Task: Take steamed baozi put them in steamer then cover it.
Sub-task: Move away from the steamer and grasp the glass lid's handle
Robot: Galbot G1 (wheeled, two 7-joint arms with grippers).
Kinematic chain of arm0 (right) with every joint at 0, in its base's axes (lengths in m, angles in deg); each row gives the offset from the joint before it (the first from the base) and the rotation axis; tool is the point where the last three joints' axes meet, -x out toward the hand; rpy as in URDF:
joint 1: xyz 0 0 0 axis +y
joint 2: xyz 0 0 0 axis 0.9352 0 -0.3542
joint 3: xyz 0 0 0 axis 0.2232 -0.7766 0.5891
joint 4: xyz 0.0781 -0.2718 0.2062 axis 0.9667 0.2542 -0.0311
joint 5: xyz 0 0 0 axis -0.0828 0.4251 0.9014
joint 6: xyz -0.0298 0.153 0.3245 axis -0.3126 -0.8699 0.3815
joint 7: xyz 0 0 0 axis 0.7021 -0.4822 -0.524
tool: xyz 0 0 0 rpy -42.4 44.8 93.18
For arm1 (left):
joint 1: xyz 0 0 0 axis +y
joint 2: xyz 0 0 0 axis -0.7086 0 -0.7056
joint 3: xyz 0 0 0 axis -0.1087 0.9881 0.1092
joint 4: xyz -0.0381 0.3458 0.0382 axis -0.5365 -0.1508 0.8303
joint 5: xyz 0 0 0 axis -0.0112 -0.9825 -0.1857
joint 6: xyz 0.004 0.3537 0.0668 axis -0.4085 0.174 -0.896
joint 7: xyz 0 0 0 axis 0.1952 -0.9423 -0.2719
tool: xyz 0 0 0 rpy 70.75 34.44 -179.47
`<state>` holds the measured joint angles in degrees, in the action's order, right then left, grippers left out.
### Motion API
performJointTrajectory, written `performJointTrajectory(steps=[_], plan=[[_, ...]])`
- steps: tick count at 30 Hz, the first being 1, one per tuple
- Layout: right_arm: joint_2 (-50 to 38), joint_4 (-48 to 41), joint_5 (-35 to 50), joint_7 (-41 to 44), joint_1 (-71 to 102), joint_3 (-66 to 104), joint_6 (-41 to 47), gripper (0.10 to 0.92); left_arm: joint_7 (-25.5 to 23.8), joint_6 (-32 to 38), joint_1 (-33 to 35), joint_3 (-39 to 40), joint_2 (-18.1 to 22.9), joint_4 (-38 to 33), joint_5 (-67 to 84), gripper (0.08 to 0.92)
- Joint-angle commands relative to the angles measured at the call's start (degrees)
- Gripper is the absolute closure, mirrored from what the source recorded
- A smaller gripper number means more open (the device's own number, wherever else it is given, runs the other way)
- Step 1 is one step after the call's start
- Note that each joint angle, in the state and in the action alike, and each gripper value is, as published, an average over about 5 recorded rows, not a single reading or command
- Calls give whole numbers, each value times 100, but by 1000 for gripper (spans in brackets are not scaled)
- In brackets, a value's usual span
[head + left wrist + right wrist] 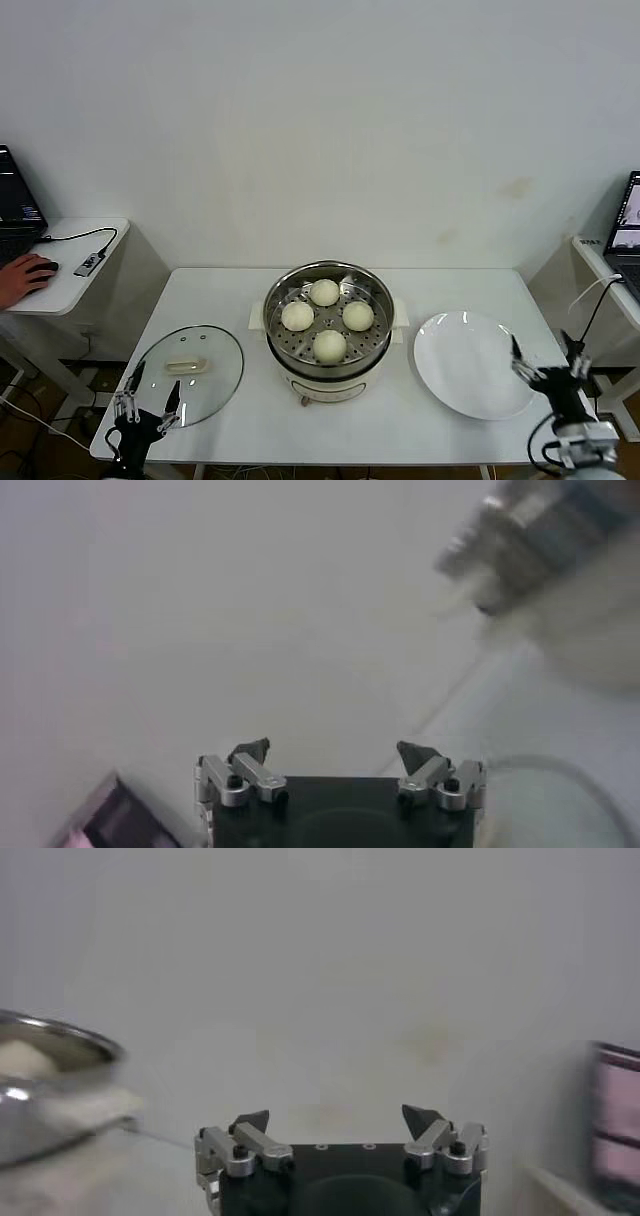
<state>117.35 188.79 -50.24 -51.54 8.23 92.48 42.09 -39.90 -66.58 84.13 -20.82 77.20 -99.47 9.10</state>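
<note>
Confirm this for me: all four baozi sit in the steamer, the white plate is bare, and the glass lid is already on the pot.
Wrong on the lid. The head view shows the glass lid lying flat on the table, beside the steamer on the robot's left, and the pot uncovered. The rest stands: four baozi are on the tray inside, and the white plate is bare.

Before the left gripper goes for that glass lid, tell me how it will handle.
The glass lid is probably rigid and breakable, since it is clear glass. It lies flat on the table, so its smooth dome is likely slippery; the cream handle looks the safer grip. Being round, it might roll if dropped on edge. The open left gripper sits beside it.
</note>
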Motion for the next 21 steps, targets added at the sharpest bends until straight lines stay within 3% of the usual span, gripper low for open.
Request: performJointTrajectory(steps=[1, 12, 21], plan=[[616, -186, -198, -324, 403, 741, -168, 203, -6, 105, -532, -119, -339, 875, -2426, 177], [884, -160, -455, -357, 468, 680, -256, 203, -164, 32, -1779, 293, -608, 2016, -2564, 177], [966, -141, -593, -391, 489, 623, -257, 203, -208, 60, -2415, 485, -684, 2573, -2550, 177]])
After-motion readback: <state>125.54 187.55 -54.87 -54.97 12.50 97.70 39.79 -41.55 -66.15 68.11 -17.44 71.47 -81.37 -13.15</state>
